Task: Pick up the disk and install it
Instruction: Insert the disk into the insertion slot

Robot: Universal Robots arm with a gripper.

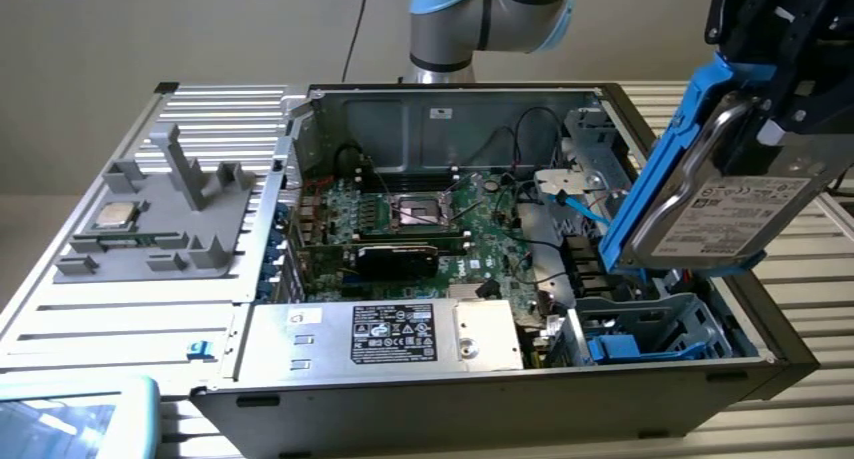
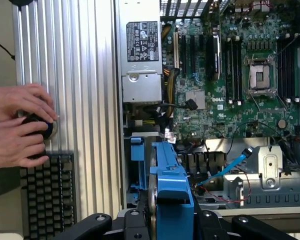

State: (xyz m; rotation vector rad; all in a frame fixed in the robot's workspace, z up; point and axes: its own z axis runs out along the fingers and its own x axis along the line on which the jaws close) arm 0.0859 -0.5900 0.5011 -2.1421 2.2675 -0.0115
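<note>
A ribbed metal table (image 1: 80, 319) carries an open computer case (image 1: 400, 419), lying on its side with its inside facing up. A green circuit board (image 1: 427, 229) covers most of the case floor. A silver box (image 1: 400, 334) with a black label sits along the case wall nearest the exterior camera. In the corner at the exterior view's right stands a drive bay (image 1: 641, 344) with blue plastic guides.

The disk (image 1: 721, 229), silver-grey with a white label and clipped into a blue frame, hangs in the air above that corner. It is tilted steeply, with its lower end over the bay but clear of it. The claw (image 1: 767, 109) pinches the disk by its upper end, pressing on the frame's two sides. In the wrist view the blue frame runs down between the black fingers (image 2: 97, 222).

The pick-up looks done, and the carry to the bay is the step in hand. Seating the disk would likely call for squaring the frame with the bay's guides and keeping clear of the blue cable (image 1: 581, 204) nearby.

A person's hands (image 2: 20, 125) rest on the table beside a keyboard (image 2: 47, 195). A small chip (image 1: 114, 216) sits on a grey tray (image 1: 167, 259), well apart from the work.
</note>
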